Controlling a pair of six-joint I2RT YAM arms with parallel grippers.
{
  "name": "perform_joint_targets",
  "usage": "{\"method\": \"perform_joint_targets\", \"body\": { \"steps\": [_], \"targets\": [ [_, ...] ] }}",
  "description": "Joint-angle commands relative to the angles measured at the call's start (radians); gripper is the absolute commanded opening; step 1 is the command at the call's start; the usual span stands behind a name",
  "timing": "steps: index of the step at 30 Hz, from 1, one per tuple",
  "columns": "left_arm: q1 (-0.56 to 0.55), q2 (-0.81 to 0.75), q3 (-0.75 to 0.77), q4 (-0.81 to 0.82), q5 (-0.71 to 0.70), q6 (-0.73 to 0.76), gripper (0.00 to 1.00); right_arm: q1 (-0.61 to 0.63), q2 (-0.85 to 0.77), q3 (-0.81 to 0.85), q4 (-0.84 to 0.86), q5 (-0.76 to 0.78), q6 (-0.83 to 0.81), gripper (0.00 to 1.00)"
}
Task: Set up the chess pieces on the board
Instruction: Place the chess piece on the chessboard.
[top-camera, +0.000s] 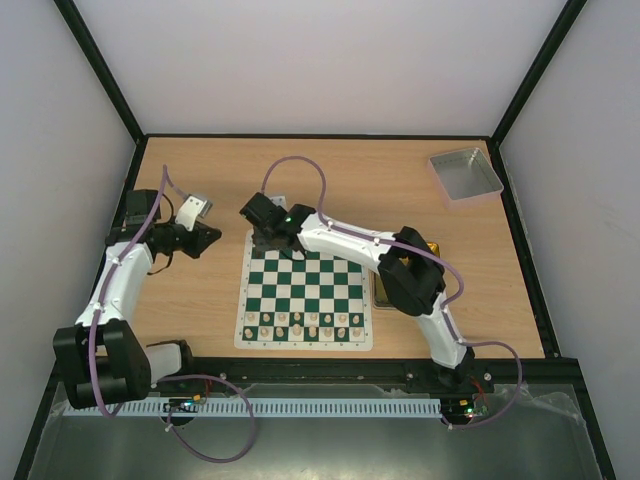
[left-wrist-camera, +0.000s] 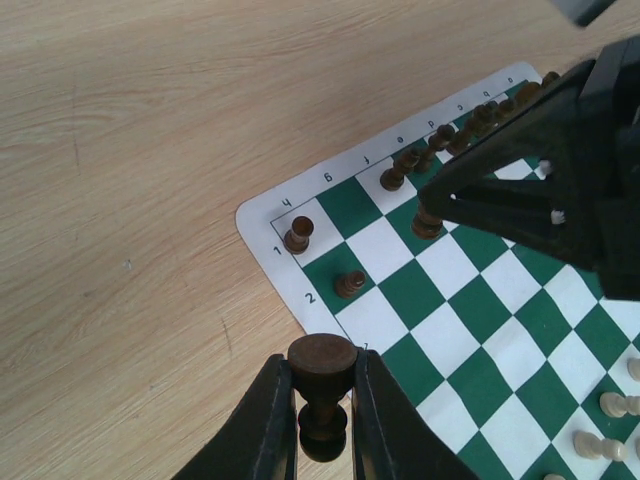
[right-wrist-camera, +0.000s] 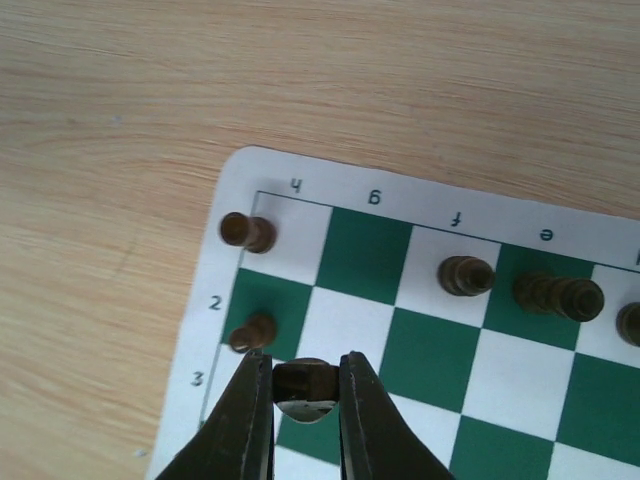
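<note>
**Left claw** (left-wrist-camera: 321, 372): closed on a dark piece (left-wrist-camera: 322, 352). You see the piece as a flat round disc with its stem running back between the fingers. Whether that disc is head or foot cannot be told. The claw hangs over bare bench (top-camera: 200, 300), just off the far-left corner of the board (top-camera: 305, 285), and the board lies to its right.

**Right claw** (right-wrist-camera: 305, 362): closed on a second dark piece (right-wrist-camera: 304, 383). It reaches across the board to that same far-left corner and sits low over the second or third row, about one file in from the left edge.

**Around the corner:** a corner piece (right-wrist-camera: 248, 232) stands on the far-left corner square, with a pawn (right-wrist-camera: 252, 332) on the square just nearer. One bare green square (right-wrist-camera: 370, 240) lies in the far row between the corner piece and the rest of the dark back row (left-wrist-camera: 441, 137). What shows of the second row beyond the pawn is bare.

**Relation to watch:** your left arm is the nearer one to this corner. However, the right arm's fingers and wrist stand between the left claw and the open squares. As a judgement, the left piece has no free path until the right claw has set down and lifted away. Coming in over the left edge would also pass above the pawn, which a low stem could tip.

**Elsewhere:** pale pieces (top-camera: 305, 322) line the board's near edge. A gold tin (top-camera: 432, 244) lies by the board's right edge, partly under the right arm. A grey tray (top-camera: 465, 172) sits at the bench's far-right corner.
</note>
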Motion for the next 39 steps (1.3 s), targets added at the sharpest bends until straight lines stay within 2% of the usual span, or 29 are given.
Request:
{"method": "perform_joint_targets", "body": {
  "steps": [1, 9, 39],
  "targets": [
    [0.006, -0.012, -0.018, 0.046, 0.003, -0.060, 0.02, 0.010, 0.018, 0.032, -0.034, 0.144, -0.020, 0.02],
    [0.008, -0.011, -0.031, 0.063, 0.019, -0.077, 0.02, 0.009, 0.051, 0.033, 0.000, 0.190, -0.036, 0.02],
    [0.008, 0.007, -0.039, 0.072, 0.055, -0.075, 0.04, -0.037, 0.132, 0.028, 0.113, 0.113, -0.038, 0.02]
  ]
}}
